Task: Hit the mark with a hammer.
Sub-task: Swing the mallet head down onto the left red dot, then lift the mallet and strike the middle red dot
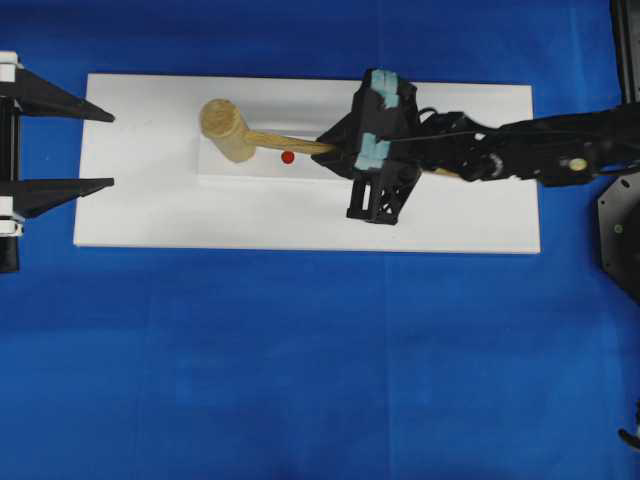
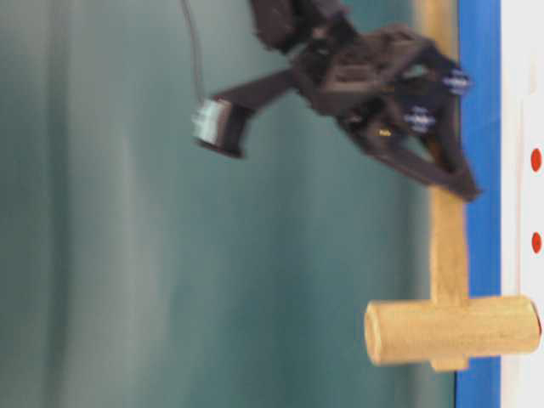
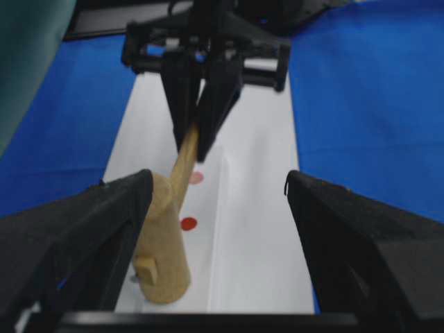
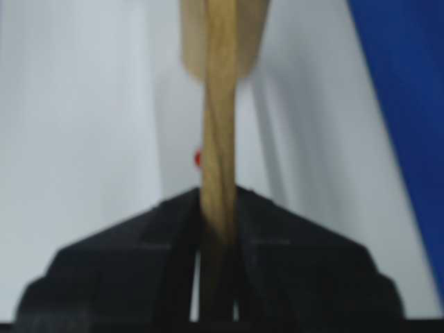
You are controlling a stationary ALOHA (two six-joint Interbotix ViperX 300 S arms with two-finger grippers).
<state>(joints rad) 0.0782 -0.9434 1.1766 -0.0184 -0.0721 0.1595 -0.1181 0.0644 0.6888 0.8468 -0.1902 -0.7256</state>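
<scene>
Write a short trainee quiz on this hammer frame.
1. True or false: the right pincer is shut on the hammer handle.
2. The left pincer is: A) open, holding nothing B) shut on the hammer C) shut on the board.
3. What colour are the marks on the white board?

Key: 1 true; 2 A; 3 red.

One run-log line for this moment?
right gripper: shut on light wooden mallet | head on white board | left gripper: open
</scene>
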